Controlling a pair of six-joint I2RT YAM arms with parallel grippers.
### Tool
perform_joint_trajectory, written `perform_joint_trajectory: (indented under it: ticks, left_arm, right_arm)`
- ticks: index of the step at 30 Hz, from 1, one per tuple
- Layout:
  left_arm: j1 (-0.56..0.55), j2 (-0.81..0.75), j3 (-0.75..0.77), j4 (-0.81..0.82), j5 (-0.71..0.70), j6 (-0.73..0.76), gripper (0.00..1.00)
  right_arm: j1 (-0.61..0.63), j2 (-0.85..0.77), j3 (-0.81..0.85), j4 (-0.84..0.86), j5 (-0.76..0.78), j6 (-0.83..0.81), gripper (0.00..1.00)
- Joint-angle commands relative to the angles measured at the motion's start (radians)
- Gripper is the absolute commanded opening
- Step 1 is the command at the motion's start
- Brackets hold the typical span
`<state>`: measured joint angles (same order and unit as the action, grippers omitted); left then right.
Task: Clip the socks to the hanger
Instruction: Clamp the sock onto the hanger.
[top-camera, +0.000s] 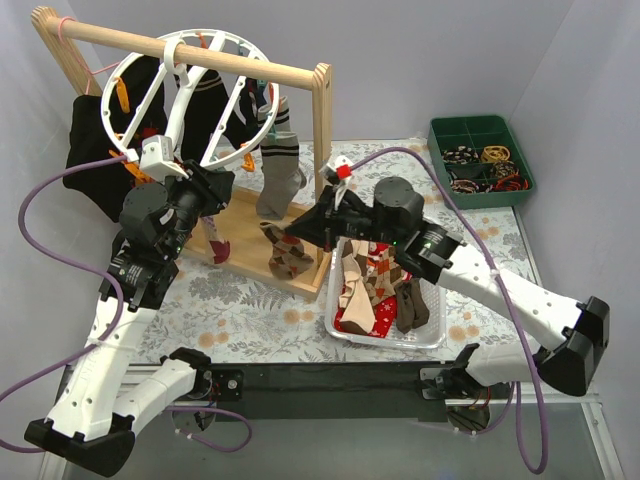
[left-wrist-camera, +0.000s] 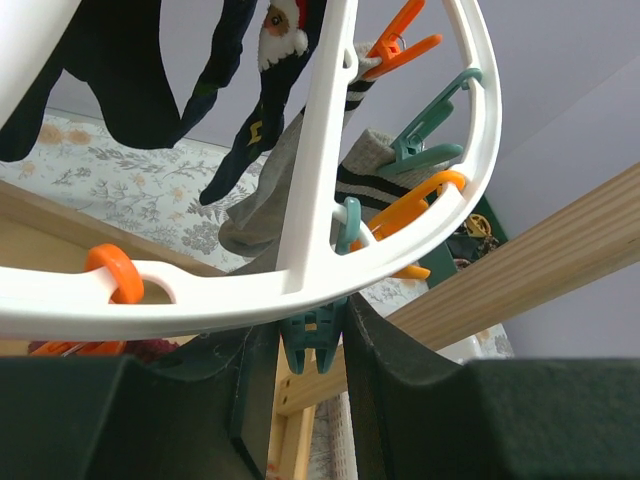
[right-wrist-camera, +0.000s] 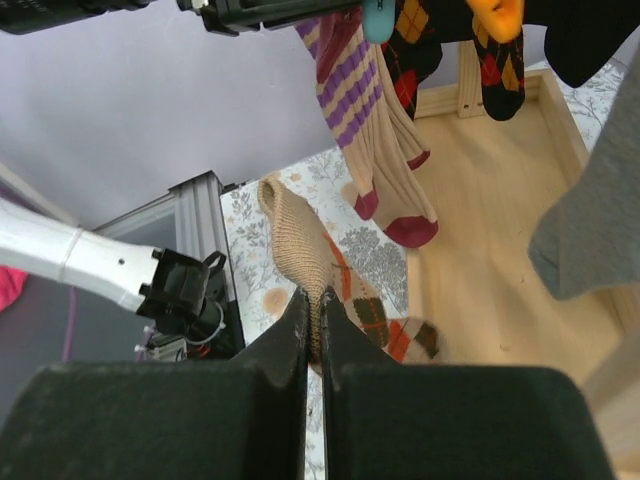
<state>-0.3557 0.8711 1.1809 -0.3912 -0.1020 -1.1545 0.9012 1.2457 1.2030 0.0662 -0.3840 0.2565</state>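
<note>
Tan argyle sock (right-wrist-camera: 296, 240) pinched in right gripper (right-wrist-camera: 315, 300) (lower centre); left gripper (left-wrist-camera: 310, 326) clamps teal clothespin (left-wrist-camera: 312, 345) under white hanger (left-wrist-camera: 316, 200).

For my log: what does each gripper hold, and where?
Right gripper: the tan sock, by its cuff. Left gripper: a teal clothespin, which end unclear.

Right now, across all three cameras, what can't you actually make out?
Left wrist: dark fingers of the left gripper hide the base of the teal plastic clothespin; squeezed or not, unclear.
Right wrist: the top edge cuts off the clip holding the purple-striped beige sock.
Top: items in the green compartment tray too small; right arm covers part of the clear plastic bin.
</note>
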Motion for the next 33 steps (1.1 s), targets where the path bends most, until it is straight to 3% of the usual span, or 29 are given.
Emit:
perform_joint_trajectory:
  ticks: [1,7,13,33]
  left_arm:
    - [0.000,0.005,0.029,-0.047,0.021,-0.025,0.00]
    - [0.000,-0.001,0.031,-0.048,0.013,-0.039,0.00]
    - [0.000,0.000,0.033,-0.049,0.008,-0.042,0.00]
    - [0.000,0.014,0.014,-0.046,-0.034,-0.074,0.00]
  right_arm:
    - [0.067,0.069,0.089,0.124,0.187,-0.017,0.01]
    - [0.126,0.184,0.135,0.176,0.429,-0.013,0.01]
    - [0.146,0.254,0.156,0.239,0.557,0.000,0.01]
    - [0.165,0.310,0.205,0.320,0.548,0.043,0.01]
